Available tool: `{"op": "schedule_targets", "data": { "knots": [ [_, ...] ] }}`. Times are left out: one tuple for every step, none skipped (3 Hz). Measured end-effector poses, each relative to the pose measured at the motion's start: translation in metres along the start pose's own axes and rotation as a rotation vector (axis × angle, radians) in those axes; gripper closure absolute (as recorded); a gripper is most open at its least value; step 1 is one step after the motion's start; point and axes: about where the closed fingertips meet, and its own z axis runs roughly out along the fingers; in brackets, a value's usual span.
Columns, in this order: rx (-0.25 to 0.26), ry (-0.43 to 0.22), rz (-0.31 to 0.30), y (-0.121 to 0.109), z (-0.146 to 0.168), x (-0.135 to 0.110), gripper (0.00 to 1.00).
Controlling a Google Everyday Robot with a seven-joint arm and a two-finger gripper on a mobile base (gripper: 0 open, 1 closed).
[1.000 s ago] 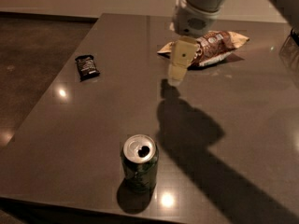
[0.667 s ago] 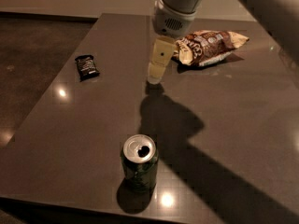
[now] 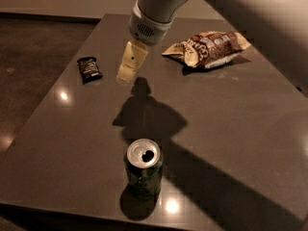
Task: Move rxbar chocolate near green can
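- The claw (image 3: 125, 73) hangs over the bench (image 3: 240, 124), near the chocolate bar (image 3: 89, 68) but not touching it; whether it is wide or narrow I cannot tell
- The bar lies flat near the far left edge, well apart from the green can (image 3: 144, 170) standing at the near edge; by my reading, grasp, carry and set-down all remain
- The bar's white print and the chip bag's (image 3: 209, 49) lettering are unreadable
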Motion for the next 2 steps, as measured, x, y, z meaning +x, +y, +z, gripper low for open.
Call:
{"op": "schedule_targets", "data": {
  "knots": [
    [0.071,-0.038,0.117,0.002,0.012,-0.022,0.0],
    [0.193,-0.047,0.195,-0.002,0.024,-0.041,0.0]
  ]
}}
